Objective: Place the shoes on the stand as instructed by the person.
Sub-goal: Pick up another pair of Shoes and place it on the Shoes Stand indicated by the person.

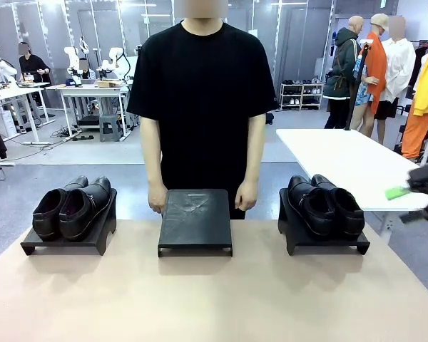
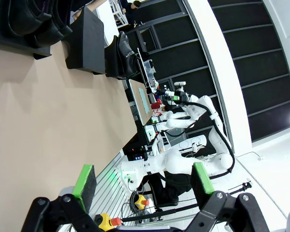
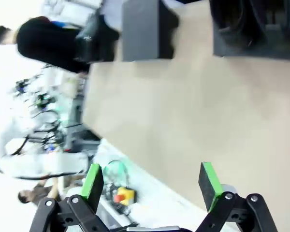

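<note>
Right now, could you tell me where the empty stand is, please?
In the front view, the empty stand sits mid-table between the two shoe-laden stands, directly before the person, whose hands hang behind its far corners.

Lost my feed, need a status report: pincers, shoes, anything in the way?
Left pincer open, right pincer open. Glossy black leather shoes: one pair on left stand, one pair on right stand. Black middle stand bare; person's hands behind it.
</note>
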`<state>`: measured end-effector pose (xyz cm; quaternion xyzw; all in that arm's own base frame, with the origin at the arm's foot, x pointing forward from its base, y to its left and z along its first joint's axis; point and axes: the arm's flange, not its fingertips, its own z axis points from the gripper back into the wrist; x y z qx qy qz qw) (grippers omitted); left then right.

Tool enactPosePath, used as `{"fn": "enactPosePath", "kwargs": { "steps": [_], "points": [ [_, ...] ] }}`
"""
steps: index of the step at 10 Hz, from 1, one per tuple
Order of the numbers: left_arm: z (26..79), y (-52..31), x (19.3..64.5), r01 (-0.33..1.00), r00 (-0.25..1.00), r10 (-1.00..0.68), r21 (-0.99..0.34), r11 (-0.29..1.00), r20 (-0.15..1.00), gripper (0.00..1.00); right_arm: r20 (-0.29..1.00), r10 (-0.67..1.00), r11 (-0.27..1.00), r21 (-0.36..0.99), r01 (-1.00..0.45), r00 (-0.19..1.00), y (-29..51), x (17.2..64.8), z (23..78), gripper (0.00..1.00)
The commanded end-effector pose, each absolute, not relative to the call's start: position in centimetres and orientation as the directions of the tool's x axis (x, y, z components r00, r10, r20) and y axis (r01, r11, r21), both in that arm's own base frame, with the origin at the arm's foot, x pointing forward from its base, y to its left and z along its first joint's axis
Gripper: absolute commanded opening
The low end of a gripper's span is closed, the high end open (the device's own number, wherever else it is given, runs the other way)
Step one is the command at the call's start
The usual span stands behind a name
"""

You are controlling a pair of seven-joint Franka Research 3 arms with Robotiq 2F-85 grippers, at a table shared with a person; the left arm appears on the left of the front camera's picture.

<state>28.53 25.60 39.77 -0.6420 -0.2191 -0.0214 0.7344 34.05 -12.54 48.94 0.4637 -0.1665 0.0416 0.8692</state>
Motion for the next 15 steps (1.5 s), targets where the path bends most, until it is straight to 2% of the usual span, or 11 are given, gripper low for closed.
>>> {"fn": "enactPosePath", "kwargs": {
  "steps": [1,2,4,6,15],
  "points": [
    [39.9,25.7,28.3,0.322,0.903,0.241,-0.931,0.17,0.356,1.0,0.311,-0.166,0.47,0.859,-0.203,0.936,-17.5,29.9,46.5,1.0],
    [39.9,25.7,28.3,0.322,0.903,0.241,-0.931,0.17,0.356,1.0,0.277,-0.219,0.447,0.881,-0.157,0.936,-19.4,28.1,44.5,1.0],
    [39.9,25.7,28.3,0.322,0.903,0.241,-0.931,0.17,0.356,1.0,0.316,-0.218,0.346,0.91,-0.229,0.923,-21.3,25.3,41.1,1.0],
    [39.9,25.7,28.3,0.322,0.903,0.241,-0.931,0.17,0.356,1.0,0.307,-0.224,0.304,0.924,-0.233,0.925,-21.7,23.9,38.8,1.0],
    [39.9,25.7,28.3,0.322,0.903,0.241,-0.931,0.17,0.356,1.0,0.286,-0.247,0.321,0.926,-0.201,0.926,-21.5,23.4,39.4,1.0]
  ]
}}
